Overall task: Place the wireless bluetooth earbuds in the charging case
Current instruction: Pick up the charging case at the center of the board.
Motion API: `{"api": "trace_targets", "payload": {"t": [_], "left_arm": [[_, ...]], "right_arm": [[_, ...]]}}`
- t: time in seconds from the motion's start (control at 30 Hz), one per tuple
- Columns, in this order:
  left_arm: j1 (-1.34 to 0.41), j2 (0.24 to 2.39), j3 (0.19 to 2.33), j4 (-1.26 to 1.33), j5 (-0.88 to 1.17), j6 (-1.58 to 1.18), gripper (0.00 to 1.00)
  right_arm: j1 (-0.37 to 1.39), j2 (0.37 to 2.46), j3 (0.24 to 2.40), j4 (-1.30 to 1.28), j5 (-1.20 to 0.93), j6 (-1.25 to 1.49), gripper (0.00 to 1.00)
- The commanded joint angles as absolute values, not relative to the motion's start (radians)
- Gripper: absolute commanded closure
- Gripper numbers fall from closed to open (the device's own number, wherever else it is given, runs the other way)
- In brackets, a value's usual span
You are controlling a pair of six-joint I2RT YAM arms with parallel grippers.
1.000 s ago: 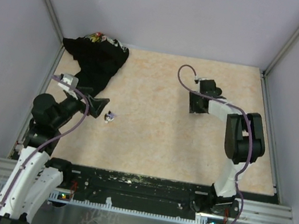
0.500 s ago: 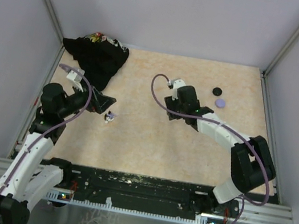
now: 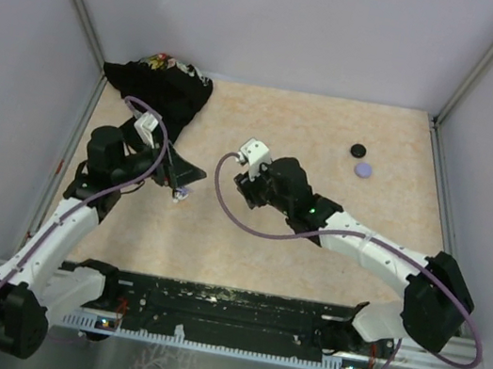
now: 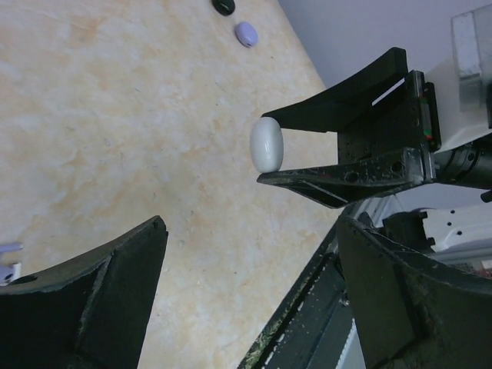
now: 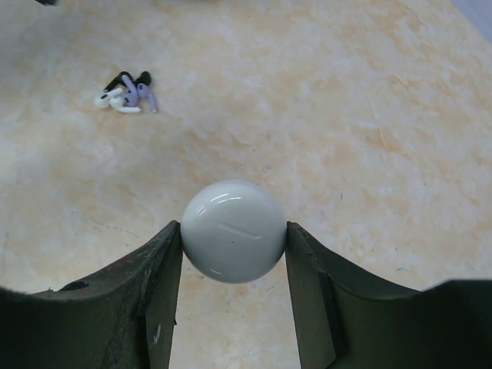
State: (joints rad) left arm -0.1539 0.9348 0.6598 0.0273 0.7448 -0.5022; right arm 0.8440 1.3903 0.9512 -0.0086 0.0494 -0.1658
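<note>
Beige tabletop (image 3: 276,123) | right gripper (image 5: 234,246) clamped on white charging case (image 5: 233,227) | left gripper (image 4: 250,292) spread wide near earbuds (image 5: 127,92) heaped on tabletop | step: bringing grippers together at the white case, by the look of it; next: needs left jaws brought to the case

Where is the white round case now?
The fingers of the right gripper hold the white case above the middle of the table; in the right wrist view the earbuds lie beyond it, upper left.

1 white case (image 5: 233,231), 1 black case (image 3: 357,151), 1 lavender case (image 3: 363,170), 1 earbud cluster (image 5: 124,92).
</note>
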Motion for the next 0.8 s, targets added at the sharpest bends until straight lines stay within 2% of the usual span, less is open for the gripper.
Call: {"api": "trace_targets", "payload": {"t": [0.0, 0.2, 0.43, 0.77], "left_arm": [[-0.212, 0.959, 0.696, 0.087, 0.783, -0.538, 0.05], [-0.282, 1.022, 0.704, 0.132, 0.775, -0.564, 0.1], [-0.328, 1.077, 0.717, 0.202, 0.792, -0.608, 0.27], [-0.357, 1.11, 0.717, 0.223, 0.791, -0.611, 0.4]], "right_arm": [[0.886, 1.309, 0.933, 0.116, 0.009, -0.231, 0.59], [0.942, 1.265, 0.9, 0.165, 0.002, -0.289, 0.59], [0.975, 1.252, 0.907, 0.179, -0.015, -0.302, 0.59], [0.998, 1.272, 0.918, 0.191, -0.035, -0.305, 0.59]]}}
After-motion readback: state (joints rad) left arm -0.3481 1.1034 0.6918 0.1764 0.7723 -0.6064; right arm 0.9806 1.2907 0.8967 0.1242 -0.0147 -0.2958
